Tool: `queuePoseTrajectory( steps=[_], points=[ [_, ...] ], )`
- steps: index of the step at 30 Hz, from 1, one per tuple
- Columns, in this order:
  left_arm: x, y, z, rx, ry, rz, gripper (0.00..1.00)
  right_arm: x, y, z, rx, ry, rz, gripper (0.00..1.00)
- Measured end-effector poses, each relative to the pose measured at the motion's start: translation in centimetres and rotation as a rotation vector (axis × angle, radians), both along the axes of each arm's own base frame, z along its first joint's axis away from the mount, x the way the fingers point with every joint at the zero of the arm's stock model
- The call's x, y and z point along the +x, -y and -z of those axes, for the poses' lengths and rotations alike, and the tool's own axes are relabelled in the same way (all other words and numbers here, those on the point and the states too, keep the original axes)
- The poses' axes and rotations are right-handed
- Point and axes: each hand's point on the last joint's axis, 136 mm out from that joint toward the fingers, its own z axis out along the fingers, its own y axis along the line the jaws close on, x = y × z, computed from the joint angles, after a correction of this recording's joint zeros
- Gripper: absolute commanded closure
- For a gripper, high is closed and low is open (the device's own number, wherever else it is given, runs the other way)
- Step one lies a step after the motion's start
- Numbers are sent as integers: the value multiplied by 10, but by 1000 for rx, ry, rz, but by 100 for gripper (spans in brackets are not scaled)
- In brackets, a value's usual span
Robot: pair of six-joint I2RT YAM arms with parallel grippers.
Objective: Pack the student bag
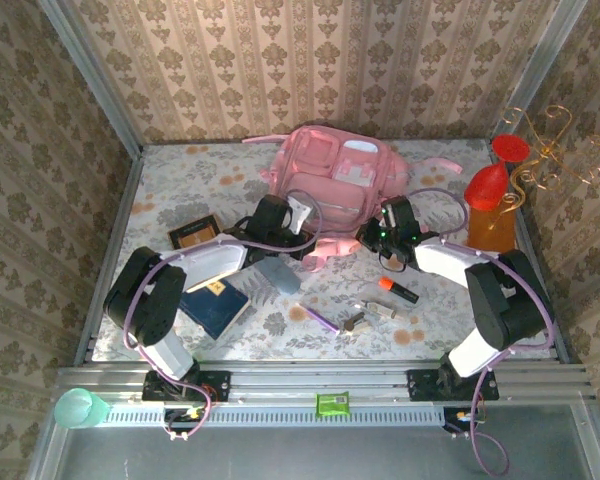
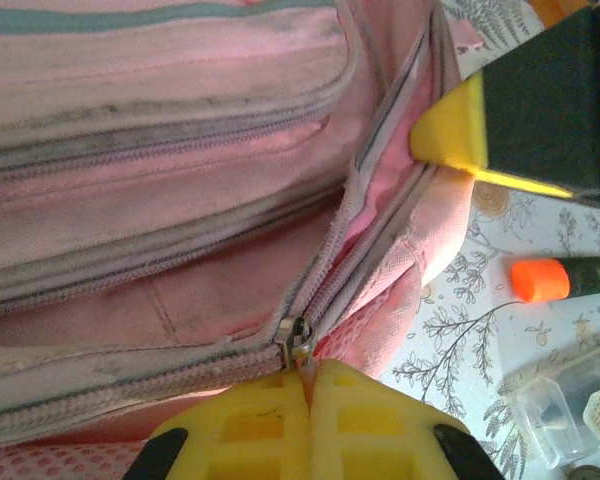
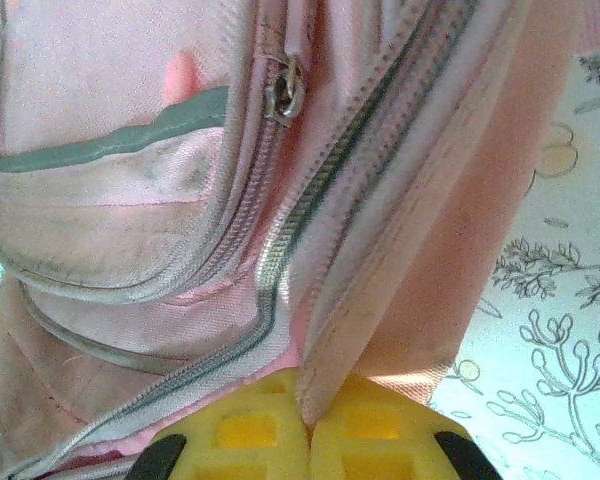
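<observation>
The student bag [image 1: 335,165] is a soft pink backpack lying at the back middle of the table. Its main zipper [image 2: 375,225] is partly undone, with pink lining showing in the gap. My left gripper [image 2: 308,385] is shut on the metal zipper pull [image 2: 300,340] at the bag's near edge, and it also shows from above [image 1: 302,222]. My right gripper [image 3: 308,412] is shut on a fold of the bag's fabric beside the zipper [image 3: 280,250], at the bag's near right corner [image 1: 370,236]. Another zip slider [image 3: 283,92] sits higher on a front pocket.
Loose items lie in front of the bag: a blue notebook [image 1: 215,303], a dark framed pad [image 1: 193,233], a grey object [image 1: 277,275], an orange-capped marker [image 1: 398,290], a purple pen [image 1: 320,318] and a clear case [image 1: 380,310]. Red and orange ornaments [image 1: 490,195] stand at the right.
</observation>
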Motion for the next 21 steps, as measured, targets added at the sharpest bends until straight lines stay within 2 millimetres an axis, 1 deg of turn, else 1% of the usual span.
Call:
queuePoseTrajectory(
  steps=[3,8,16,17,18,21],
  points=[
    [1,-7,1,18,24,7,100,-1,0,-14,5,41,-17,100],
    [5,-9,-14,-9,74,36,100,-7,4,-36,13,105,-54,100],
    [6,-17,-25,-121,45,92,100,-5,9,-41,-72,135,-128,100],
    [8,-19,-26,-127,41,88,100,-3,13,-40,-89,135,-127,100],
    [11,-24,-26,-120,38,69,100,0,21,-39,-114,133,-107,100],
    [23,-44,-20,-101,19,2,100,8,51,-32,-157,116,-31,100]
  ],
)
